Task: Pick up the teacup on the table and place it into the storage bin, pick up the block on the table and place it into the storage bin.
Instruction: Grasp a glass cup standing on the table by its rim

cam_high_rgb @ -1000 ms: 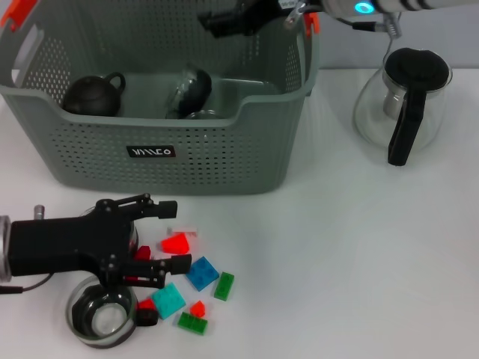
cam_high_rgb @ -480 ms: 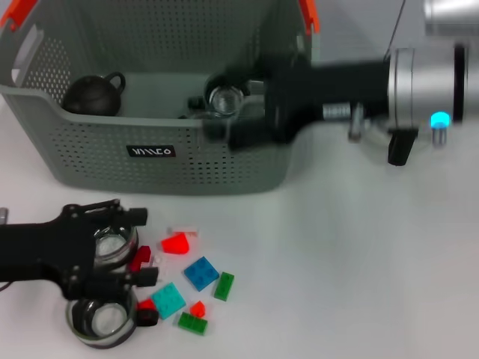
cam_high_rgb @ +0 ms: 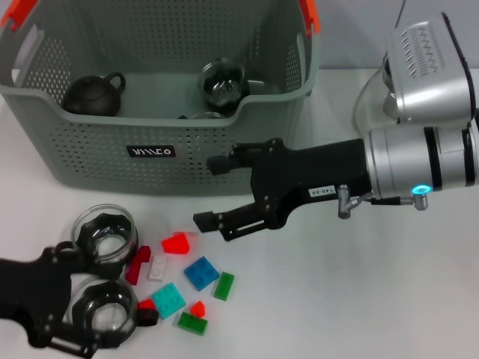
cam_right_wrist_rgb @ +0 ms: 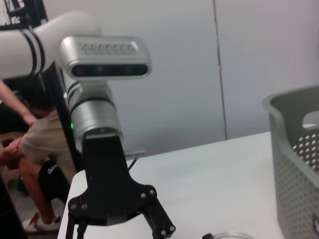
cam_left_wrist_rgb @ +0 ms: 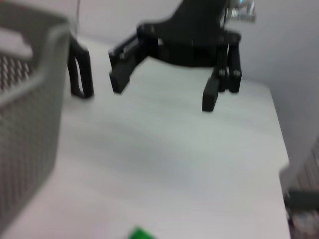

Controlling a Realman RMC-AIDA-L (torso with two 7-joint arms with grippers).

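two hands are in my head view. my right hand (cam_high_rgb: 213,191) hangs over the tabletop (cam_high_rgb: 359,284) just in front of the storage bin (cam_high_rgb: 161,157), its fingers spread wide and holding nothing. half a second ago it was at the bin's front rim, holding nothing; now it has drawn back empty, and a glass teacup in the bin (cam_high_rgb: 222,82) lies inside near the right end, with a dark teapot (cam_high_rgb: 92,94) at the left end. my left hand (cam_high_rgb: 56,310) is at the tabletop's near left corner, opened wide above a glass teacup (cam_high_rgb: 105,314); i can't tell if it touches the glass. it has slid toward the near edge since then, baring a second teacup (cam_high_rgb: 105,232). blocks (cam_high_rgb: 187,280) lie scattered just right of those two cups. a glass carafe (cam_high_rgb: 368,101) stands near the far right edge.
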